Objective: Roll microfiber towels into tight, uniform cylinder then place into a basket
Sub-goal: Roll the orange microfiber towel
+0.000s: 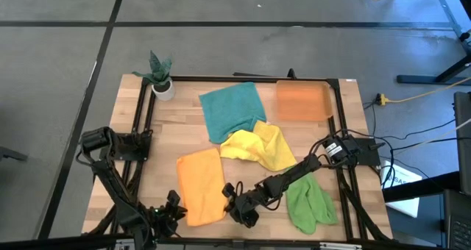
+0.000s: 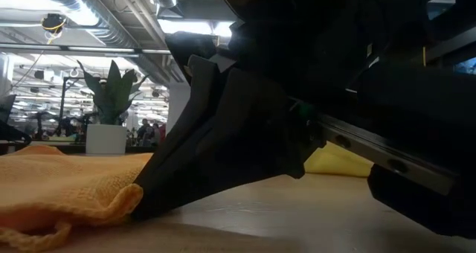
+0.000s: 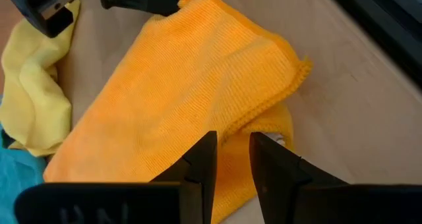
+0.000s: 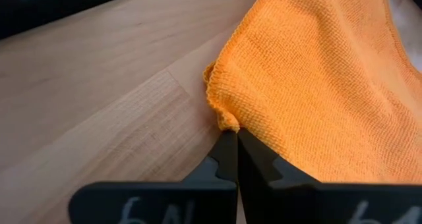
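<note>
The orange towel (image 1: 199, 185) lies folded near the table's front edge, one layer over another. My right gripper (image 1: 234, 196) is shut at the towel's near right corner. My left gripper (image 3: 232, 145) stands at the towel's left side, slanting down, its fingers a narrow gap apart over the edge of the folded layer (image 3: 264, 115). The yellow towel (image 1: 257, 148), the teal towel (image 1: 232, 112) and the light green towel (image 1: 309, 202) lie loose on the table. The orange basket (image 1: 303, 101) sits at the far right. My right gripper pinches a corner of the orange towel (image 4: 227, 122) between its two fingertips. It comes slanting down from the table's right side. The corner is raised a little (image 2: 130, 197); the rest of the towel lies on the table. Whether my left gripper touches the towel I cannot tell.
A white pot with a green plant (image 1: 162, 84) stands at the far left corner. Black frame rails (image 1: 140, 132) run along the table's sides. Bare wood (image 4: 99, 99) shows between the orange towel and the front edge.
</note>
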Action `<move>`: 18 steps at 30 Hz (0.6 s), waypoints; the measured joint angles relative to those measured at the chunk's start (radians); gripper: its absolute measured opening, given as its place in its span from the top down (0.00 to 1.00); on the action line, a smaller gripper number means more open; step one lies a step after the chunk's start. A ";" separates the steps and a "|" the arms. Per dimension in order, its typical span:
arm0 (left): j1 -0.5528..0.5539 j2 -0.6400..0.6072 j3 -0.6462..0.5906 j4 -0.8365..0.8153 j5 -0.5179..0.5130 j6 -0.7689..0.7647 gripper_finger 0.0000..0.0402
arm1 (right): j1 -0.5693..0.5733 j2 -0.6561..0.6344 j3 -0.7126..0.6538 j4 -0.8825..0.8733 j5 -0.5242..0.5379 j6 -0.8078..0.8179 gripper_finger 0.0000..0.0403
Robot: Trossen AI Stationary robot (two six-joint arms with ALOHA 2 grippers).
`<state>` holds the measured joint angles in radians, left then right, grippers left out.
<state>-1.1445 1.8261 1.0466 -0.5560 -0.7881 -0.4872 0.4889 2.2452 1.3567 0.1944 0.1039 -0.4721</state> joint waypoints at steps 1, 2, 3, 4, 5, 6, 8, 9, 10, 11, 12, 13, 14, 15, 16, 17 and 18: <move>0.002 0.001 0.000 0.001 0.000 0.000 0.80 | 0.000 0.000 0.000 0.000 0.000 0.000 1.00; 0.005 0.001 0.000 0.004 0.001 0.001 0.80 | 0.000 0.000 0.000 0.000 0.000 0.000 1.00; 0.006 0.001 0.000 0.008 0.001 0.001 0.80 | 0.000 0.000 0.000 0.000 0.000 0.000 1.00; 0.007 0.001 0.000 0.013 0.000 0.001 0.80 | 0.000 0.000 0.000 0.000 0.000 0.000 1.00; 0.008 0.001 0.000 0.021 0.000 0.003 0.80 | 0.000 0.000 0.000 0.000 0.000 0.000 1.00; 0.009 0.002 0.000 0.031 0.001 0.006 0.80 | 0.000 0.000 0.000 0.000 0.000 0.000 1.00; 0.013 0.002 0.000 0.048 0.004 0.020 0.80 | 0.000 0.000 0.000 0.000 0.000 0.000 1.00; 0.015 0.002 0.000 0.055 0.013 0.024 0.80 | 0.000 0.000 0.000 0.000 0.000 0.000 1.00; 0.016 0.002 0.000 0.061 0.021 0.024 0.80 | 0.000 0.000 0.000 0.000 0.000 0.000 1.00; 0.020 0.002 0.000 0.067 0.023 0.024 0.80 | 0.000 0.000 0.000 0.000 0.000 0.000 1.00; 0.022 0.002 0.000 0.074 0.025 0.025 0.80 | 0.000 0.000 0.000 0.000 0.000 0.000 1.00; 0.025 0.002 0.000 0.082 0.031 0.026 0.80 | 0.000 0.000 0.000 0.000 0.000 0.000 1.00; 0.029 0.002 0.000 0.085 0.040 0.027 0.80 | 0.000 0.000 0.000 0.000 0.000 0.000 1.00; 0.032 0.002 0.000 0.085 0.047 0.027 0.80 | 0.000 0.000 0.000 0.000 0.000 0.001 1.00; 0.035 0.002 0.000 0.086 0.052 0.026 0.80 | 0.000 0.000 0.000 0.000 0.000 0.000 1.00; 0.037 0.002 0.000 0.089 0.059 0.026 0.80 | 0.000 0.000 0.000 0.000 0.000 0.000 1.00; 0.039 0.002 0.000 0.094 0.066 0.026 0.80 | 0.000 0.000 0.000 0.000 -0.001 0.001 1.00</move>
<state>-1.1054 1.8282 1.0466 -0.4620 -0.7223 -0.4610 0.4889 2.2452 1.3567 0.1940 0.1032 -0.4713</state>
